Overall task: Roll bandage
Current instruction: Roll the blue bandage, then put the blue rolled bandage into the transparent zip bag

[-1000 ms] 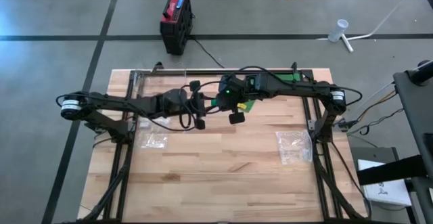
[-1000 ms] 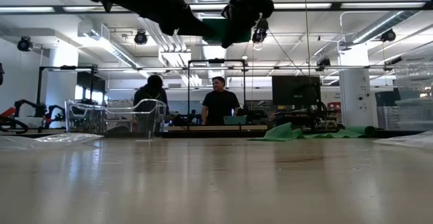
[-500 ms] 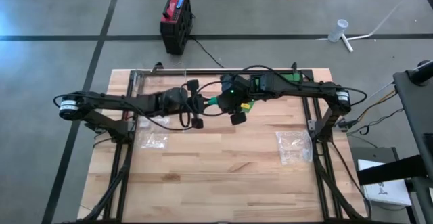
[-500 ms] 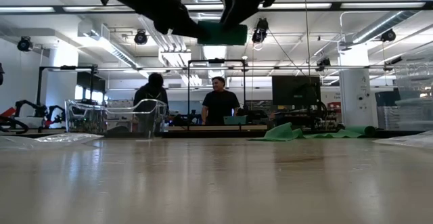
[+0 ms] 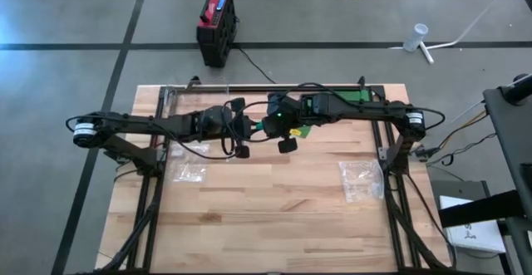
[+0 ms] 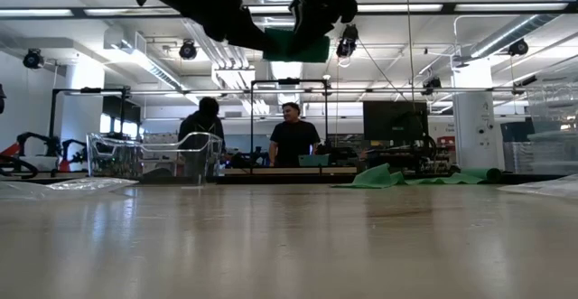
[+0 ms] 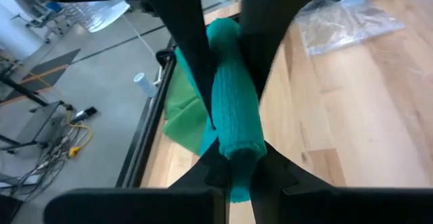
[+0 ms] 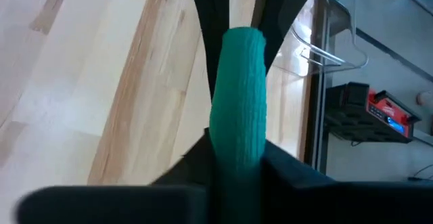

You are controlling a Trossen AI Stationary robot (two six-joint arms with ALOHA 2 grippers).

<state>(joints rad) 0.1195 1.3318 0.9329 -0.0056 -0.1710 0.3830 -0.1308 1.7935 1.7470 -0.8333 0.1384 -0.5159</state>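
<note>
Both arms meet in the air above the rear middle of the wooden tabletop (image 5: 274,217), and between them they hold a rolled green bandage (image 7: 237,116). The roll hangs clear of the boards, well above them; in the low view it shows as a green block (image 6: 296,46) near the ceiling lights, pinched from both sides by dark fingers.

The left gripper (image 5: 249,128) reaches in from the left side of the roll. Its jaws are closed on one end of the bandage: in the left wrist view the roll runs lengthwise out from between that arm's own two fingers (image 7: 210,170).

The right gripper (image 5: 268,125) comes from the other side of the roll. Its jaws grip the opposite end, and in the right wrist view the roll (image 8: 238,95) rises straight out of that arm's fingers (image 8: 196,160), with the left arm's fingers touching its far end.

Separate from the roll, toward the rear right of the tabletop, a green cloth (image 6: 384,177) lies flat on the boards.

Nearer than the roll, two clear plastic bags lie on the wood, one to its left (image 5: 188,173) and one to its right (image 5: 362,179), both well apart from it.

Beyond the tabletop two people (image 6: 293,136) stand in the room.
</note>
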